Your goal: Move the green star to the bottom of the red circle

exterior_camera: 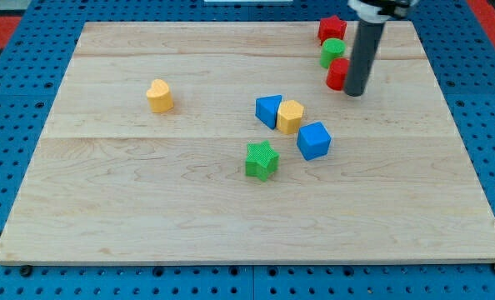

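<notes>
One green star (262, 160) — well apart from my tip (354, 92), mid-board

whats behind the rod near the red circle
My tip stands just right of the red circle, covering its right edge. Whether they touch is hidden. Bare wooden board lies beyond.

Bright, even light from overhead falls on the wooden board (147, 192); the blocks cast only short, soft shadows. No strong glare shows. Focus is sharp around my tip (355, 93), and the board edges look straight
</notes>
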`<state>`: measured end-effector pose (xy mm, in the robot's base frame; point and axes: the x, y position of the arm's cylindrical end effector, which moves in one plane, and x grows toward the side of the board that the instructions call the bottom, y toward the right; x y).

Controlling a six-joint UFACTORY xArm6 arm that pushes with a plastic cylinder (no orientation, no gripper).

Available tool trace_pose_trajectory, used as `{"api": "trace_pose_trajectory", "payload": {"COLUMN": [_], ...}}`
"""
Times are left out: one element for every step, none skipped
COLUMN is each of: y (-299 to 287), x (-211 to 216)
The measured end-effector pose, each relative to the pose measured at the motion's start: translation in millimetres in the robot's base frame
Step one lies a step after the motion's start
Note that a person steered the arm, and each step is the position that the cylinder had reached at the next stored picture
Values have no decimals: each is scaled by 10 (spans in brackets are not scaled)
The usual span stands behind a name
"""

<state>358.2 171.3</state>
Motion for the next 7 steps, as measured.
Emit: {"api": "trace_pose_trajectory", "payload": {"y": [408, 537, 434, 343, 201, 180, 64], "x": [0, -169, -323, -323, -323, -321, -321]}}
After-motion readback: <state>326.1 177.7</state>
